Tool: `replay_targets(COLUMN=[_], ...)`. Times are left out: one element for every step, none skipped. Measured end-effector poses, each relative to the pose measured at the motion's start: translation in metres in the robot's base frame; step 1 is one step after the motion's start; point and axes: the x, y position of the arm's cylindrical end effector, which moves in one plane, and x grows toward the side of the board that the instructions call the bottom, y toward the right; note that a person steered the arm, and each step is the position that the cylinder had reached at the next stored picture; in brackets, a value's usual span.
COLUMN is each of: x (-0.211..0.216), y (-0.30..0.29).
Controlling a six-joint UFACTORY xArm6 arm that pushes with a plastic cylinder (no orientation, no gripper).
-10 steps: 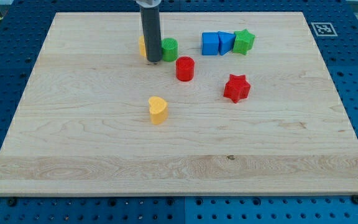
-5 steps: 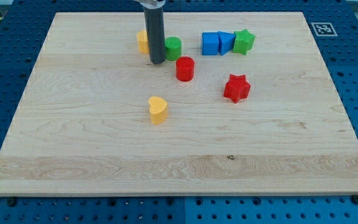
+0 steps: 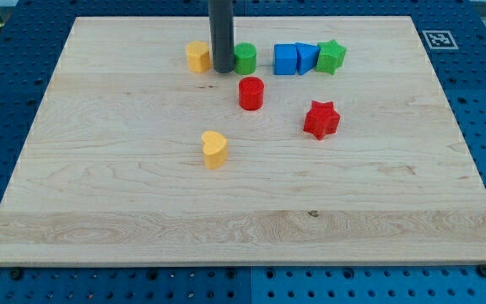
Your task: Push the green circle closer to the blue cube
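Surface [image 3: 125, 203]: pale wooden board on a blue perforated bench, carrying eight small blocks.

Green circle [image 3: 245, 58]: the item to be pushed, near the view's top, a little left of centre. Upright, resting on the surface.

My tip [image 3: 223, 70]: lower end of the straight dark rod, set down immediately on the view's left of the green circle, touching or all but touching its side. The rod has no fingers, so nothing here spreads, presses together or pinches.

Blue cube [image 3: 285, 59]: on the view's right of the green circle, in the same row, a small gap of bare wood between them.

Blue block [image 3: 306, 57]: wedge-like, touching the blue cube's far side from the green circle.

Green star [image 3: 331, 56]: end of that row, against the blue block.

Yellow block [image 3: 197, 56]: beyond the rod, on the view's left of the green circle; shape unclear.

Red cylinder [image 3: 251, 93]: just below the green circle.

Red star [image 3: 321, 119]: below and right of the green circle.

Yellow heart [image 3: 214, 149]: well below the green circle, slightly left.
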Motion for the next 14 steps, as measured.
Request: replay_targets(x=[-0.005, -0.006, -0.014, -0.014, -0.014, -0.014, -0.012, -0.012, -0.012, -0.012, -0.012, -0.012, -0.012, -0.012], y=[0.000, 0.000, 0.000, 0.000, 0.002, 0.002, 0.002, 0.003, 0.005, 0.010, 0.012, 0.014, 0.016, 0.017])
